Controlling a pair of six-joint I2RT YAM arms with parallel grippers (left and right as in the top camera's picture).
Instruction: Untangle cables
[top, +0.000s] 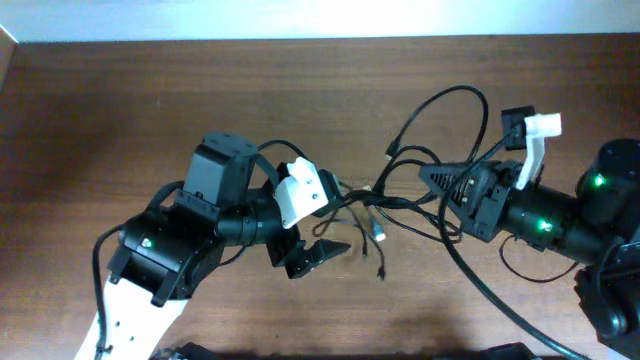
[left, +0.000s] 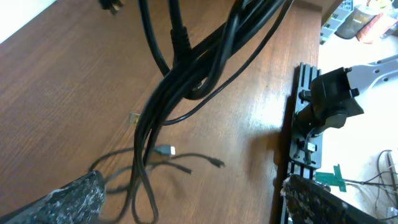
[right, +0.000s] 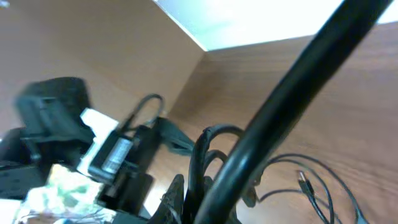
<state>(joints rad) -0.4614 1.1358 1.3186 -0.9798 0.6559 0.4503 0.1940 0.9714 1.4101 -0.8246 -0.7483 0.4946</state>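
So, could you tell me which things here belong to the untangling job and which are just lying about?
Job: cables; left hand; right hand.
Not the job: black rail past the table edge; green tape; small yellowish scrap on the table; thick arm wire.

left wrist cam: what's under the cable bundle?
The wooden table, with thin loose cable ends and a silver plug hanging above it. Whatever sits directly beneath the cable bundle strands is covered.
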